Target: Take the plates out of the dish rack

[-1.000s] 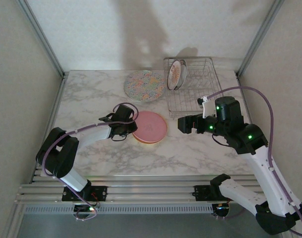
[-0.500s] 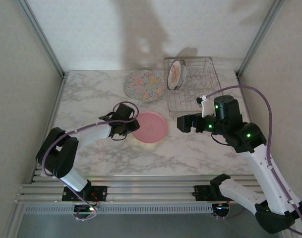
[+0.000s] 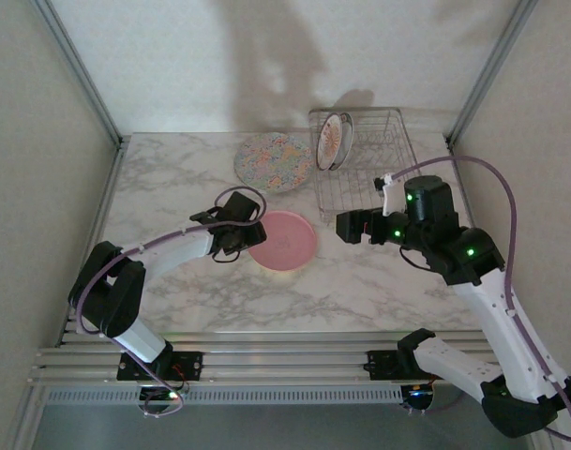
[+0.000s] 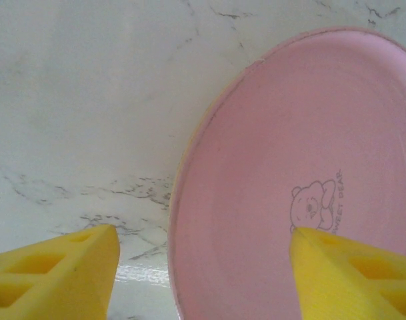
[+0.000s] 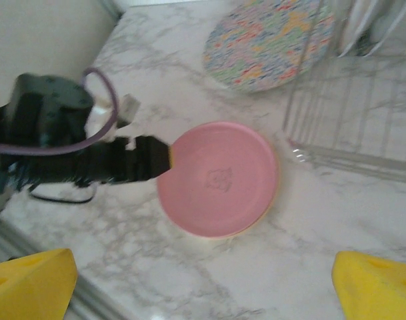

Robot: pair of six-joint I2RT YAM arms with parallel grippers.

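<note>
The left gripper is seen at 9 o'clock of the pink plate, just beside its rim. In the left wrist view its yellow fingers are held wide apart, with the plate's left rim and bare marble framed between them. Nothing is clamped, so the pincer is open.

The pink plate is laid flat on the marble table, near its middle, and a small bear print is borne on its face. A pale yellowish edge is seen under its near rim in the right wrist view; whether it belongs to a second plate cannot be told.

At 12 o'clock of the pink plate, apart from it, the floral plate is laid flat, just beside the left side of the dish rack. The rack is placed at 1 o'clock of the pink plate. A white dark-rimmed plate is stood on edge in its 11 o'clock corner.

The right gripper is found at 3 o'clock of the pink plate and 6 o'clock of the rack. Its fingers are spread wide, with nothing held.
</note>
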